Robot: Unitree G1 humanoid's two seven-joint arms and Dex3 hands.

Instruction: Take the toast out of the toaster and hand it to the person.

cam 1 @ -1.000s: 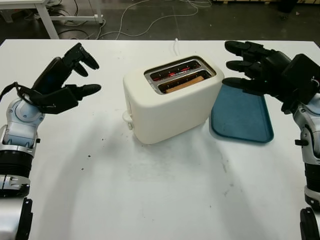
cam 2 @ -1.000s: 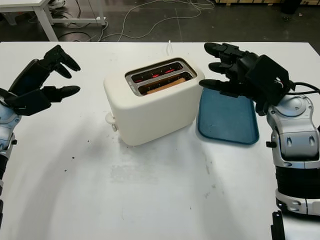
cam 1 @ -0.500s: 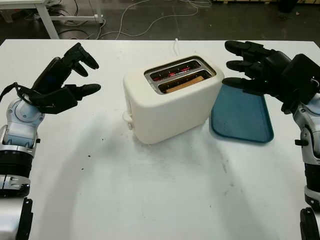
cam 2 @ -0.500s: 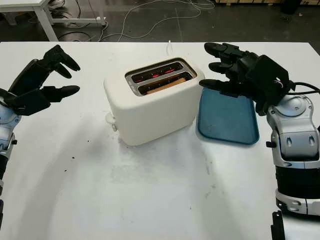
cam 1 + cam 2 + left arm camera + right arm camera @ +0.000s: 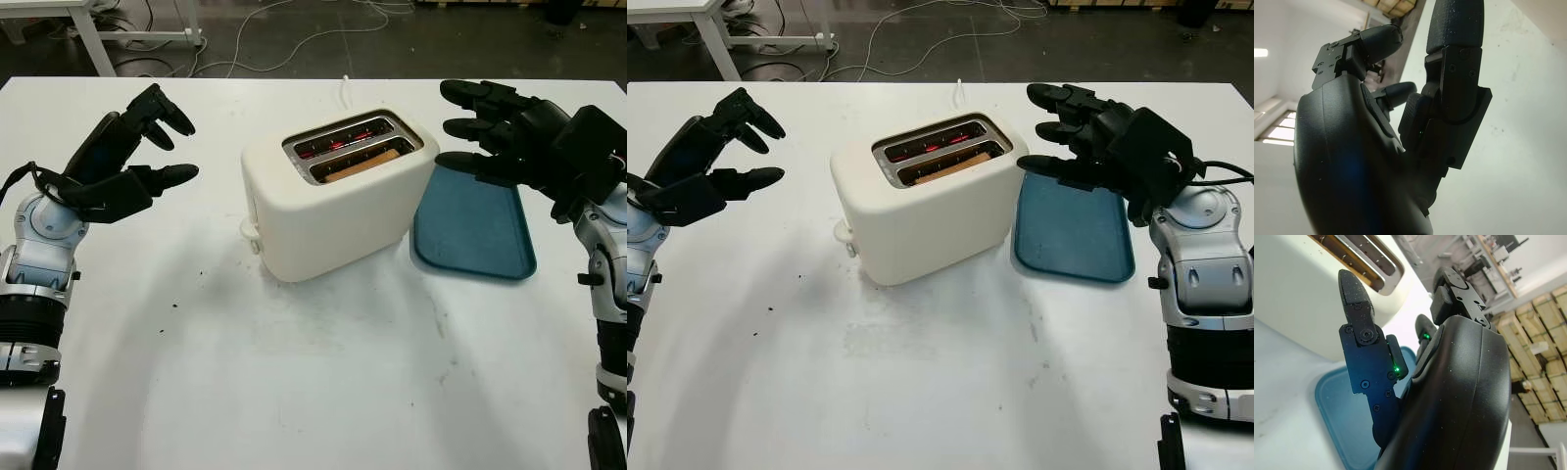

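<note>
Toast, sunk in toaster: we judge it light, brittle; pinch its top edge with open right hand; left hand open.

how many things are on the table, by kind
toaster: 1
toast in the toaster's near slot: 1
blue tray: 1
total: 3
</note>
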